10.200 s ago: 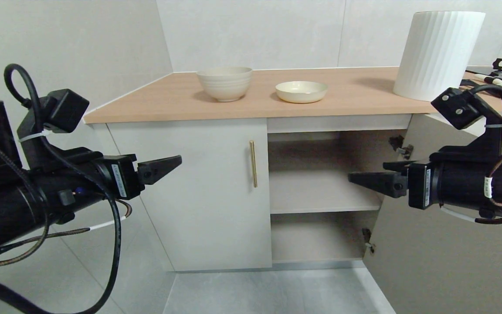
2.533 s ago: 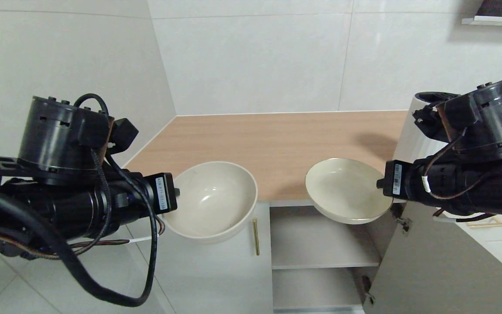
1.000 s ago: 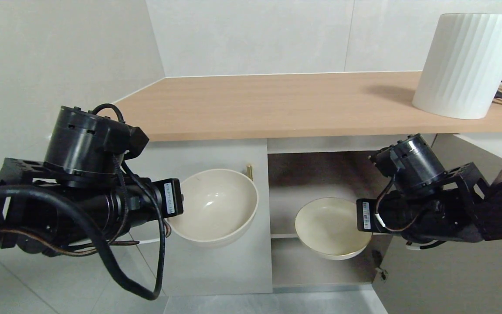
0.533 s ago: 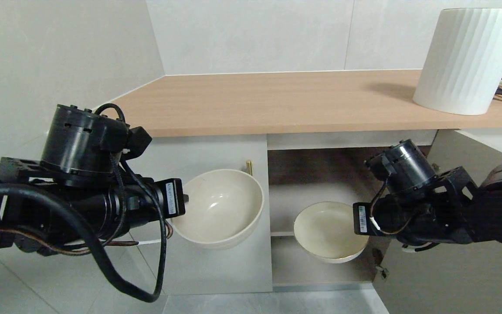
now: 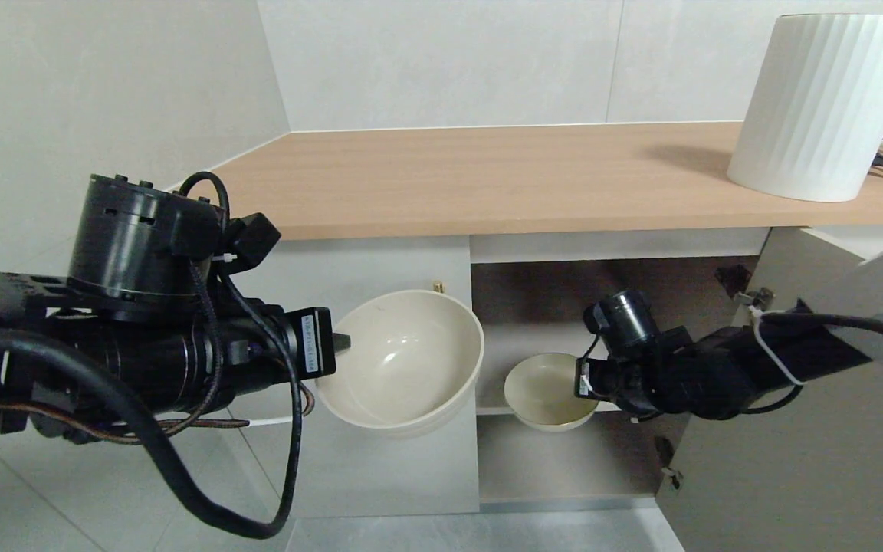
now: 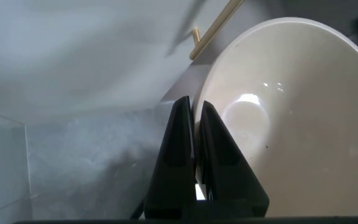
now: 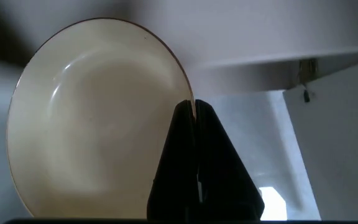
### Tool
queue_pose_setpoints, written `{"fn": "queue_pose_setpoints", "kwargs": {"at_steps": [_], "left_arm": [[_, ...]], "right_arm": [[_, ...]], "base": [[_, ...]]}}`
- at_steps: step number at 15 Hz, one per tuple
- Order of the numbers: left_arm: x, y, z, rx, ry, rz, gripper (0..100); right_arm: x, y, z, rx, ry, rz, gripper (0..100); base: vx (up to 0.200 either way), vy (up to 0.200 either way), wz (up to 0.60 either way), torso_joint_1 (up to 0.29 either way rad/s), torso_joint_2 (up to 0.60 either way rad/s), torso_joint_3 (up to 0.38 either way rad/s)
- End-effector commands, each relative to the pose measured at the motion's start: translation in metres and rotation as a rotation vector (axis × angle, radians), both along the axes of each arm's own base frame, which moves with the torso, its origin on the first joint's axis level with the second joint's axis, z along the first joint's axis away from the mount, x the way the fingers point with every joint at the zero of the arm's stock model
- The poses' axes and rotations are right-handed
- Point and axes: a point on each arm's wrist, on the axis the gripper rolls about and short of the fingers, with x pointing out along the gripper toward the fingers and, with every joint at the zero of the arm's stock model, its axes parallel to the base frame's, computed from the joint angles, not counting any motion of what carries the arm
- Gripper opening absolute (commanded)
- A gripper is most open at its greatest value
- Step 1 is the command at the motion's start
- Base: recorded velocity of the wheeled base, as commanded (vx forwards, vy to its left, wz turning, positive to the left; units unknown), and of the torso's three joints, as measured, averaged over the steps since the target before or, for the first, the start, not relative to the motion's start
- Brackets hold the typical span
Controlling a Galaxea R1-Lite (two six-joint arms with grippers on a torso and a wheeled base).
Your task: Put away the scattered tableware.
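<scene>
L gripper [image 5: 343, 343] pinches rim of deep bowl [image 5: 405, 360] mid-frame, R gripper [image 5: 581, 381] rim of shallow dish [image 5: 545, 389] right of it; prob glazed ceramic: stiff, slick, brittle.

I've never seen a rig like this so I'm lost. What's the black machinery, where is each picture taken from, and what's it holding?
It's a two-armed robot facing a kitchen cupboard. The large picture comes from a camera on its head; the two small ones come from cameras on its wrists. The left claw pinches the rim of a deep bowl, held before the closed door. The right claw pinches a shallow bowl in the cupboard's opening, about level with its shelf. On the wooden counter stands a white ribbed container.
</scene>
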Motion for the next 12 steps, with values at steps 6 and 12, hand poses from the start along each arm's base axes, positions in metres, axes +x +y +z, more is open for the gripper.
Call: {"fn": "queue_pose_setpoints", "kwargs": {"at_steps": [6, 12], "left_arm": [[-0.002, 0.000, 0.002, -0.003, -0.005, -0.003, 0], [-0.001, -0.001, 0.001, 0.000, -0.003, -0.002, 0]], "right_arm": [[0.083, -0.017, -0.071, -0.082, -0.015, -0.184, 0], [0.106, -0.011, -0.080, -0.106, -0.057, -0.209, 0]], "base": [[0.000, 0.000, 0.00, 0.000, 0.00, 0.000], [0.000, 0.000, 0.00, 0.000, 0.00, 0.000]]}}
